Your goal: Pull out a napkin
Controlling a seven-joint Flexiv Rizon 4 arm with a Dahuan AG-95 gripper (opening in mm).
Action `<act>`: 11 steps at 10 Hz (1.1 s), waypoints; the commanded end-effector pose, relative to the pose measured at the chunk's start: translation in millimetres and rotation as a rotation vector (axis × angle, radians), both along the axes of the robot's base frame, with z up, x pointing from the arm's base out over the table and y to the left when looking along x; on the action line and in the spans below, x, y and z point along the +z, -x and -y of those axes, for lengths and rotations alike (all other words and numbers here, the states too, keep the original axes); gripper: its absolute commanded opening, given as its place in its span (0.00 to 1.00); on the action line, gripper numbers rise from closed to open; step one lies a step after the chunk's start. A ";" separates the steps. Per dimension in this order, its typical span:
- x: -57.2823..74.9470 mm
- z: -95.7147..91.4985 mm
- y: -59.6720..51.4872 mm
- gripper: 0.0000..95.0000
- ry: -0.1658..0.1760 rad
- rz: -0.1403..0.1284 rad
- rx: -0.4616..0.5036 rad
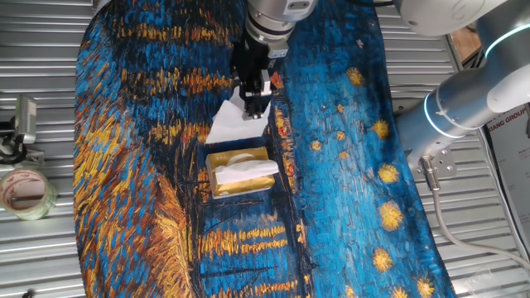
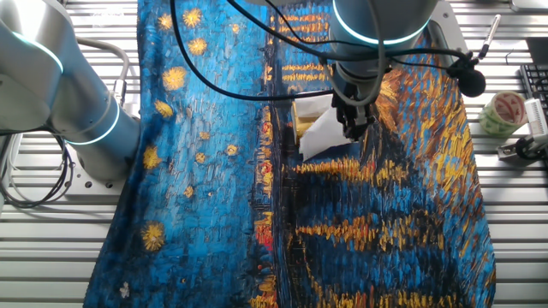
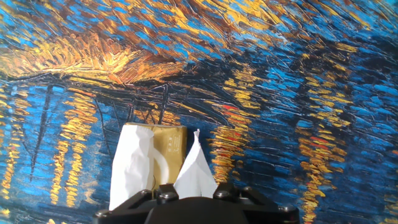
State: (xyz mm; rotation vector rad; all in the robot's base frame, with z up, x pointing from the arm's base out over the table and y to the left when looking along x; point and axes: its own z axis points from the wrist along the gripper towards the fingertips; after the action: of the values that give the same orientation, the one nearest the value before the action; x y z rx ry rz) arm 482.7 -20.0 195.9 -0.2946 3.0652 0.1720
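My gripper (image 1: 255, 106) is shut on the napkin (image 1: 234, 122), a white creased sheet that hangs from the fingertips just above and behind the gold tissue box (image 1: 240, 174). Another white tissue (image 1: 250, 170) sticks out of the box's top slot. In the other fixed view the gripper (image 2: 353, 128) holds the napkin (image 2: 320, 137) in front of the box (image 2: 306, 113). In the hand view the napkin (image 3: 196, 169) rises as a point between the fingers (image 3: 225, 190), with the box (image 3: 169, 148) and its protruding tissue (image 3: 130, 167) beyond.
A blue and gold painted cloth (image 1: 348, 165) covers the table. A tape roll (image 1: 25, 192) and a metal tool (image 1: 22, 122) lie on the slatted surface at the left. The arm's base (image 1: 464, 103) stands at the right.
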 end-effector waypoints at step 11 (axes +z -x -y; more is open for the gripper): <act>-0.2 0.0 0.0 0.60 -0.018 -0.001 -0.017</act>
State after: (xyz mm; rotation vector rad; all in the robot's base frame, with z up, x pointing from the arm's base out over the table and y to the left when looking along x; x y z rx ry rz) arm 482.3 -20.2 195.7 -0.2676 3.0636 0.1977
